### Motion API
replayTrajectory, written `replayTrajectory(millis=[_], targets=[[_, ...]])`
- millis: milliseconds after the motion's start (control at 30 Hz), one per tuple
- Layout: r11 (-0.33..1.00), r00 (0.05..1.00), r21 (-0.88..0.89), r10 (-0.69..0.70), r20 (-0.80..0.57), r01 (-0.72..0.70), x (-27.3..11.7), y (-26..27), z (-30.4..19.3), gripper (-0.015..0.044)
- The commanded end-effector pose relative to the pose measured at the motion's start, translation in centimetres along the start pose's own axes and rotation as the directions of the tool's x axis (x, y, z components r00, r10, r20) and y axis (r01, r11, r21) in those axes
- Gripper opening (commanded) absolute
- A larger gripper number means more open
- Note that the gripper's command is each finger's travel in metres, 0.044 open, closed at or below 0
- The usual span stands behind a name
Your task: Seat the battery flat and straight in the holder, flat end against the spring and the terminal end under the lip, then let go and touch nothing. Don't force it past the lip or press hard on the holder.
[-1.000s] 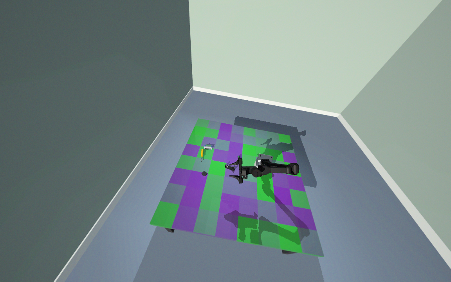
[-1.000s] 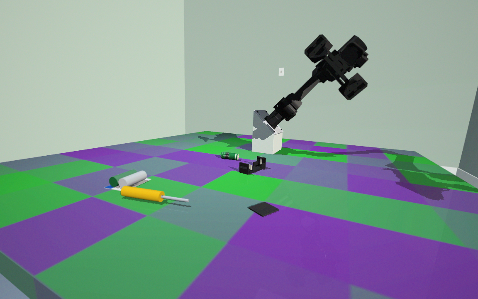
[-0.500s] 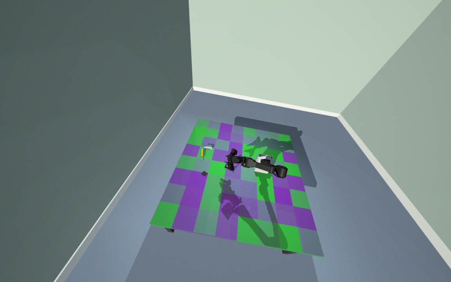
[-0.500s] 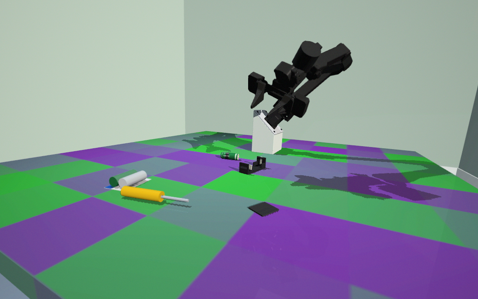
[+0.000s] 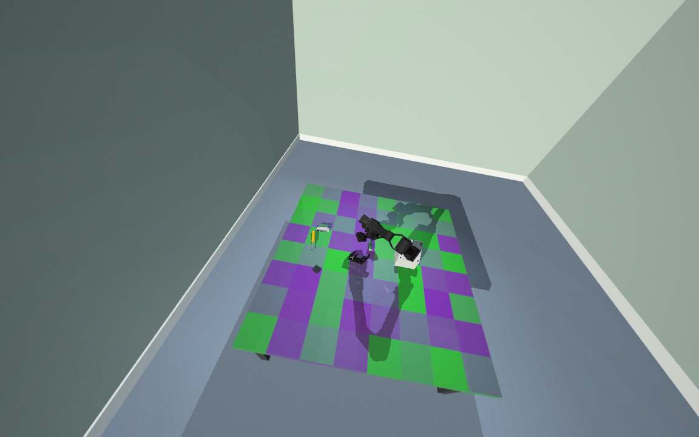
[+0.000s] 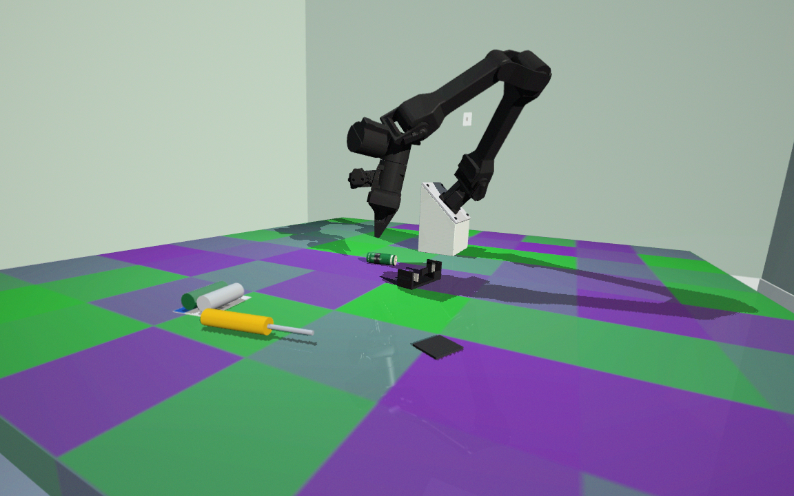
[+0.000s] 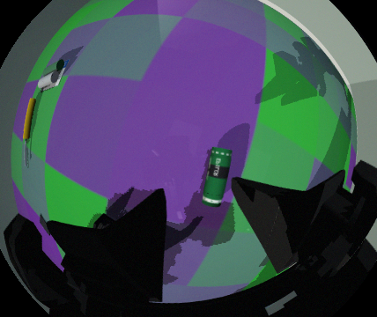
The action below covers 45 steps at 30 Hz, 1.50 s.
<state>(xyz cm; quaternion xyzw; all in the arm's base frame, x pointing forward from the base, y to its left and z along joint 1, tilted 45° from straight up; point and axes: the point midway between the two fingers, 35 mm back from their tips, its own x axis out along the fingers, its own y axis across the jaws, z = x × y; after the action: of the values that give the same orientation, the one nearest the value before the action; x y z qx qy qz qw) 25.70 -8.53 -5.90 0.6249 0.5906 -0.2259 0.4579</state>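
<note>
gripper [image 7: 199, 206] half open, holds nothing, above battery [image 7: 217, 176]; holder [image 6: 420, 273] beside; screwdriver [image 6: 236, 321], rolls [image 6: 214, 296] apart; label unreadable.

Yellow-handled screwdriver [image 6: 236, 321], white cylinder [image 6: 220, 296], perhaps a black pad [image 6: 438, 347].

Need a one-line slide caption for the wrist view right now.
Open gripper above the table, green battery lying loose between its fingertips, not yet grasped.
</note>
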Motion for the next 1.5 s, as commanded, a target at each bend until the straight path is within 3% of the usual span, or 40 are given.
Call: replayTrajectory(millis=[0, 433, 1467], targets=[[0.96, 0.984, 0.276, 0.006, -0.177, 0.044, 1.6, -2.9, -0.5, 0.0243], [0.956, 0.983, 0.288, 0.007, -0.184, 0.047, 1.8, -3.0, -0.5, 0.0243], [0.956, 0.982, 0.289, 0.008, -0.187, 0.047, 6.6, -3.0, -1.5, 0.0243]])
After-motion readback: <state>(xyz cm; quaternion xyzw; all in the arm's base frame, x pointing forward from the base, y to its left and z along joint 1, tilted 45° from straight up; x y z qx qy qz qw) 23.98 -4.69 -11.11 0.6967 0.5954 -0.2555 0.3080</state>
